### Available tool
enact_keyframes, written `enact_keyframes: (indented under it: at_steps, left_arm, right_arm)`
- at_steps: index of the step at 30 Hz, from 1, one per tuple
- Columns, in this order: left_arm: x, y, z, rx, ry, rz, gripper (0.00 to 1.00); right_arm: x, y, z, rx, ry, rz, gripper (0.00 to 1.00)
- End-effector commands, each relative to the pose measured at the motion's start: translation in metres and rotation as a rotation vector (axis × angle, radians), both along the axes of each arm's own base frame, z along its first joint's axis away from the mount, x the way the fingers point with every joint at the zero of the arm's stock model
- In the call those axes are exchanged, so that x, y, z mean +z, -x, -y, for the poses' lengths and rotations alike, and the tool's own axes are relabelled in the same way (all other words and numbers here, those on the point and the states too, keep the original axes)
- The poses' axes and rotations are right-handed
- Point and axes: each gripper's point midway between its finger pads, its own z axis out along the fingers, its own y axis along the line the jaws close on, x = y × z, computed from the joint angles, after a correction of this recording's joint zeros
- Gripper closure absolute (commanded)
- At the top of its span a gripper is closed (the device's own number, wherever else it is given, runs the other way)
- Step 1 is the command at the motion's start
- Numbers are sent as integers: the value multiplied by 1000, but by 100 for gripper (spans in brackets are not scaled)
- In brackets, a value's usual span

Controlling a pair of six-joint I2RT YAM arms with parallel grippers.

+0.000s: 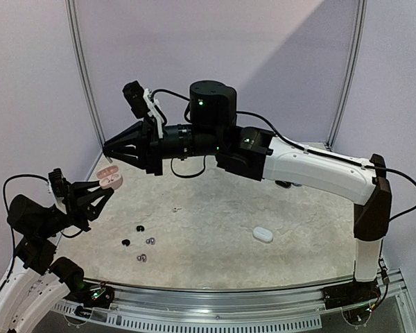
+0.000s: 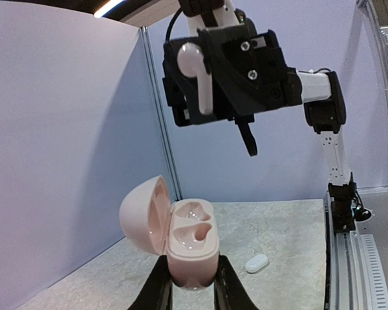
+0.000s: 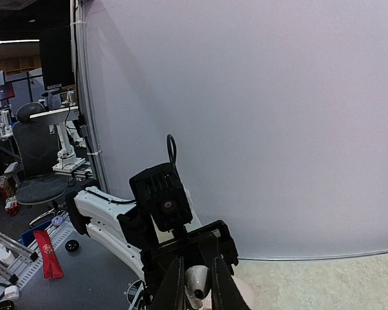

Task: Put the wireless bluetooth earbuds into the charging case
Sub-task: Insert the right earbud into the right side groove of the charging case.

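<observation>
Your left claw [image 2: 192, 287] clamps the open pale-pink clamshell charging case [image 2: 191, 240]. Your right claw [image 1: 111, 147] pinches a pale-pink stemmed earbud [image 2: 196, 71] above it, not touching.

Smooth, glossy pink plastic on the open charging case [image 2: 181, 242] and stemmed earbud [image 2: 197, 74]. Matt, speckled stone-look on the tabletop [image 1: 215, 208]. Ribbed bare metal along the front rail [image 1: 229, 298].

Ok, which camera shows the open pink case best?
The left wrist view: the pink case sits large in the foreground, lid open, both sockets empty, clamped in the left gripper. Top external shows it as a small pink shape; right wrist doesn't clearly show it.
</observation>
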Motion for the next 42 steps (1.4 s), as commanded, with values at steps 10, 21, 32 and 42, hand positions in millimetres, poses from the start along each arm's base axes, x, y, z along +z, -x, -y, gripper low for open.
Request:
enact_keyframes:
  at_steps: [10, 21, 32, 42]
  left_arm:
    - [13, 2, -4, 3, 54, -7, 100]
    - [15, 1, -6, 8, 69, -13, 100]
    - [17, 2, -6, 5, 72, -6, 100]
    - [16, 1, -5, 6, 70, -9, 100]
  right_arm:
    - [-42, 1, -20, 38, 53, -8, 100]
    - [-60, -10, -22, 19, 80, -41, 100]
    - [-73, -23, -21, -5, 87, -80, 100]
    - [-81, -28, -19, -29, 106, -96, 70]
